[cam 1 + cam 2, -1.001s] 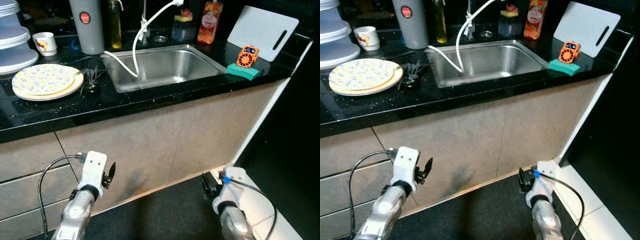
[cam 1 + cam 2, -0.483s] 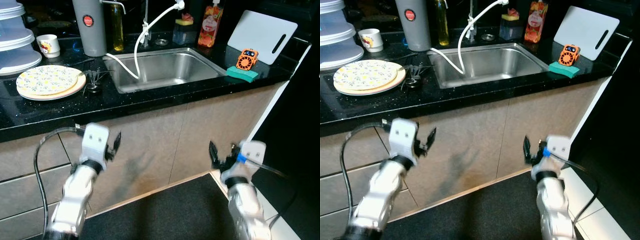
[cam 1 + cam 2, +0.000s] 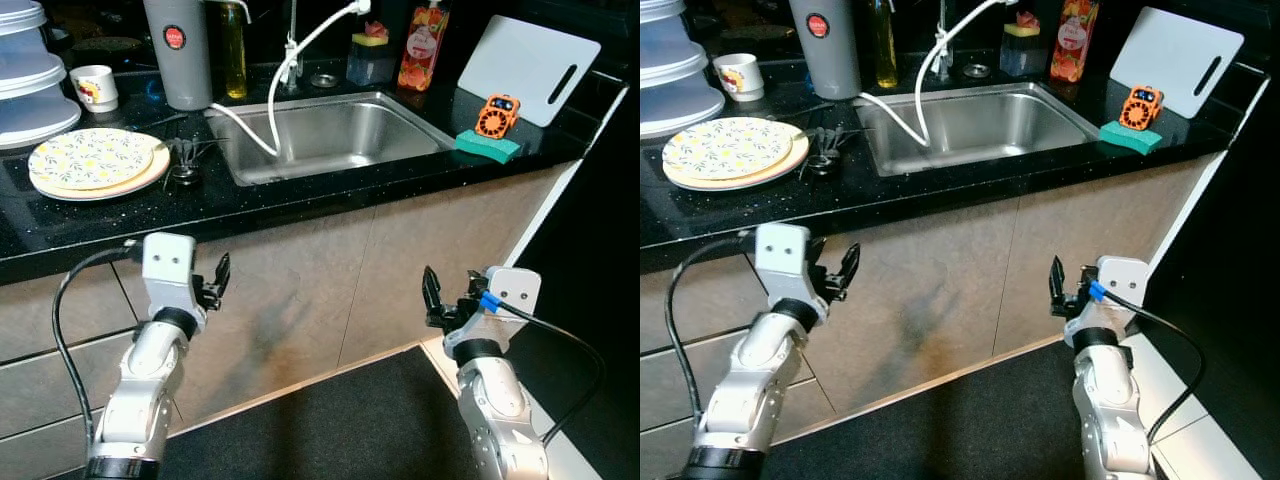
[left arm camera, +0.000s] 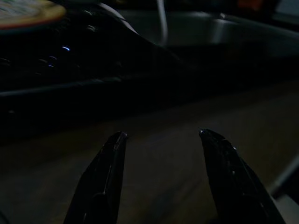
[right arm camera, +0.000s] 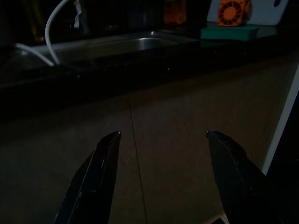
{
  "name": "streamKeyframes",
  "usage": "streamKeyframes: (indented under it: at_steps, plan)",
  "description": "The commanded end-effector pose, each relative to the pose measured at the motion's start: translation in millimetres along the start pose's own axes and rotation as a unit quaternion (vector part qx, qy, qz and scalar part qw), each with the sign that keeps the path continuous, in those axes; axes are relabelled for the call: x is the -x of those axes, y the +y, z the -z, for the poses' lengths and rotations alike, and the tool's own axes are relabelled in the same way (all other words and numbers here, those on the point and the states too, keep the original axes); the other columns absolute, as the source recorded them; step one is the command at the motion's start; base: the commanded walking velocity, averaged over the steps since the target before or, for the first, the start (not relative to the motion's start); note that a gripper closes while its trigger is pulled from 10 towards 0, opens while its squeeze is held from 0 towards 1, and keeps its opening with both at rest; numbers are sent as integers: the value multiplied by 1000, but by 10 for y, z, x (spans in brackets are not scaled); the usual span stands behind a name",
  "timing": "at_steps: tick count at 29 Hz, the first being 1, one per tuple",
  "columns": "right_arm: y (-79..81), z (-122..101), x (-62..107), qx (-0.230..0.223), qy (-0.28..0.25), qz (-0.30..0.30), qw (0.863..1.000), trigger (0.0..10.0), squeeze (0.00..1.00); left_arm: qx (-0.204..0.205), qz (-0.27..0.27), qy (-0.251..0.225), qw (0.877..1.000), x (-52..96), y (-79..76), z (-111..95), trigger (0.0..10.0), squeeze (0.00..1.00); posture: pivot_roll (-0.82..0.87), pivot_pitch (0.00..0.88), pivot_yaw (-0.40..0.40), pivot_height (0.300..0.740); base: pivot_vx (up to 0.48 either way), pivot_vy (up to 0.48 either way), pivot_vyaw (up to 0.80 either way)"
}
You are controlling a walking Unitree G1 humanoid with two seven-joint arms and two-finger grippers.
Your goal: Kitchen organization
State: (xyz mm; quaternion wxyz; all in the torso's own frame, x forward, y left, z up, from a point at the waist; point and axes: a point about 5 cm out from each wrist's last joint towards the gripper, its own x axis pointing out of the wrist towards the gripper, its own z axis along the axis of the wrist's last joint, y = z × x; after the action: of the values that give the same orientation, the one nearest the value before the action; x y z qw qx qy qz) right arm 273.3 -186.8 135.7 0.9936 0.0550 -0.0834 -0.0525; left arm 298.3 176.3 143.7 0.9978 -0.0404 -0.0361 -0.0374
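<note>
Two patterned plates [image 3: 95,162] lie stacked on the black counter [image 3: 120,225], left of the steel sink [image 3: 330,135]. Black utensils [image 3: 185,158] rest between plates and sink. A green sponge [image 3: 486,146] with a small orange fan [image 3: 496,115] on it sits right of the sink. My left gripper [image 3: 219,274] is held below the counter edge, in front of the cabinet fronts, open and holding nothing [image 4: 161,135]. My right gripper [image 3: 431,293] is lower, under the sink's right end, open too [image 5: 163,135].
A white mug [image 3: 95,87], grey tumbler [image 3: 178,50], oil bottle [image 3: 233,50] and red bottle [image 3: 420,45] line the counter's back. White bowls [image 3: 30,85] are stacked far left. A white cutting board [image 3: 528,68] leans at the right. A white hose [image 3: 272,95] hangs into the sink.
Both arms have risen from low near the floor to the front of the cabinet doors. Things on the counter have not moved; the camera shifted slightly.
</note>
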Motion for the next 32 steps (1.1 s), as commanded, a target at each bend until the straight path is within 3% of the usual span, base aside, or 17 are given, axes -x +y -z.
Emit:
streamKeyframes:
  at_steps: [1,7,20,32]
  plan:
    - [-17,-45,-13,-12,-4,7,1000,10000,0,-6,1,-9,1000,-14,-7,-55,10000,0,19,0,-15,740,0,0,0]
    - [-14,-93,-43,-17,-9,6,1000,10000,0,-28,10,-18,999,-42,-7,-105,10000,0,19,0,-12,740,0,0,0]
    - [-14,-150,-70,-18,-12,3,1000,10000,0,-32,11,-14,999,-62,-23,-138,10000,0,16,0,-16,740,0,0,0]
    - [-20,-187,-91,-56,-17,11,998,10000,0,-46,15,-12,999,-78,-40,-135,10000,0,17,0,-15,740,0,0,0]
